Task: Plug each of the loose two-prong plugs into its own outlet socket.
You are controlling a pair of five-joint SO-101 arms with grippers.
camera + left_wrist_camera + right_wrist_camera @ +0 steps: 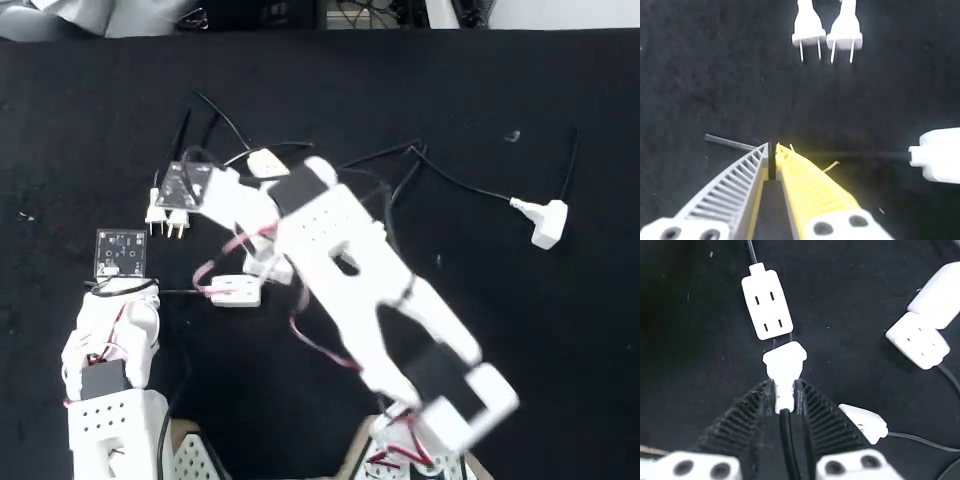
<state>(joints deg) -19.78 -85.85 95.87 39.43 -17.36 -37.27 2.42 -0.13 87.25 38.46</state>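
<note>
1. My left arm (105, 350) sits folded back near its base, left gripper (771, 149) pinched closed.
2. My right arm (350, 280) stretches diagonally forward, right gripper (785, 390) clamping a plug (785, 359).

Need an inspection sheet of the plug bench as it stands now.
Surface: black table.
Job's things: held plug, prongs at end of outlet; two loose plugs side by side; second outlet apart.
Clutter: nothing seen.
Grippers: right tool shut on held plug; left tool shut on a cable.
Cables: black leads tangled beyond the right arm.
Surroundings: grey shape past the far edge.
</note>
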